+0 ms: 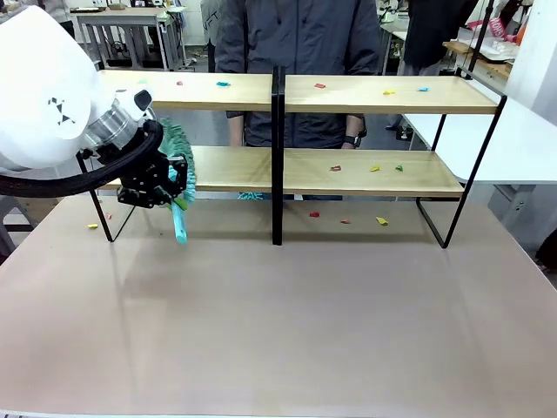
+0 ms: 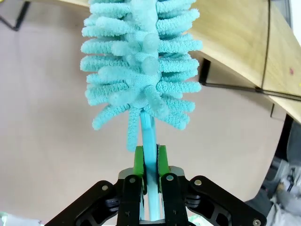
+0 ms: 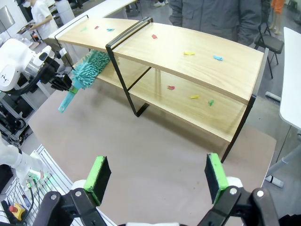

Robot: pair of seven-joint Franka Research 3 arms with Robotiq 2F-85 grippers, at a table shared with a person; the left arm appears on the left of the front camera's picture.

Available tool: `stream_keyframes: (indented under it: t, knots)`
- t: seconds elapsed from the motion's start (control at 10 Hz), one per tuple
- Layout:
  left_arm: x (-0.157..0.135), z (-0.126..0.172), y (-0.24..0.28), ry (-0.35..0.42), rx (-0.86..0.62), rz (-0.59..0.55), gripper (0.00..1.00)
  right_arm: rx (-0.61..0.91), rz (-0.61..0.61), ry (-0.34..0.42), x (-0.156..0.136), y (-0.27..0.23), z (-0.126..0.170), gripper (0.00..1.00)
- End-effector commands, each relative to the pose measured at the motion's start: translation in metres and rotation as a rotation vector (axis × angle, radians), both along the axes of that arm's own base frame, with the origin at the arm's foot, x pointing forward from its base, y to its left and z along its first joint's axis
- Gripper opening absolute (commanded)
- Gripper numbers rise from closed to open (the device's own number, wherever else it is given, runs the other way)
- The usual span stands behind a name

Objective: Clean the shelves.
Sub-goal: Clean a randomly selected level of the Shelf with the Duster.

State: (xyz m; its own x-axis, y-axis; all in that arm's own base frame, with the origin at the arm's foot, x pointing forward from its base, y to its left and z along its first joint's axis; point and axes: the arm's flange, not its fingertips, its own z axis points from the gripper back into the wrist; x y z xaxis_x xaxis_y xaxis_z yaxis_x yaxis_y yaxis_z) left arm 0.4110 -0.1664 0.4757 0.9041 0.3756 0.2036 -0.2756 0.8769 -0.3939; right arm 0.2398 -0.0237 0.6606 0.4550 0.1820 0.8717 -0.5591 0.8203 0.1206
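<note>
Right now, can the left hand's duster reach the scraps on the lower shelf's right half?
Probably not directly: the left hand holds the duster at the shelves' left end, and the black centre post stands before the scraps.

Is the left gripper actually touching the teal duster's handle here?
Touching. The left wrist view shows the left gripper with its green pads pressed against both sides of the teal duster handle, with no gap.

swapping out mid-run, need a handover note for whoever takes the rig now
Left gripper: shut on the duster handle, duster head at the left end of the lower board.
Right gripper: open, holding nothing, above the table.
Shelves: coloured scraps lie on both boards, a few on the table beneath.
Done: lower board's left half clear of scraps.
To do: sweep the upper board and the lower board's right half.
</note>
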Motion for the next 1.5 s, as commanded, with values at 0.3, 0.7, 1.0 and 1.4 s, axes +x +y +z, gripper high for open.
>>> stream_keyframes:
  t: [0.3, 0.7, 1.0, 1.4]
  knots:
    - [-0.032, 0.011, -0.013, 0.196, 0.088, 0.211, 0.12, 0.002, 0.0, 0.0, 0.0, 0.0, -0.001, 1.0]
    - [-0.08, 0.028, -0.008, 0.262, -0.003, 0.269, 0.12, 0.002, 0.0, 0.0, 0.0, 0.0, -0.001, 1.0]
    - [-0.119, 0.037, -0.006, 0.255, -0.022, 0.066, 0.12, 0.002, 0.0, 0.0, 0.0, 0.0, -0.001, 1.0]
    - [-0.13, 0.046, 0.0, 0.159, -0.116, -0.088, 0.12, 0.002, 0.0, 0.0, 0.0, 0.0, -0.001, 1.0]
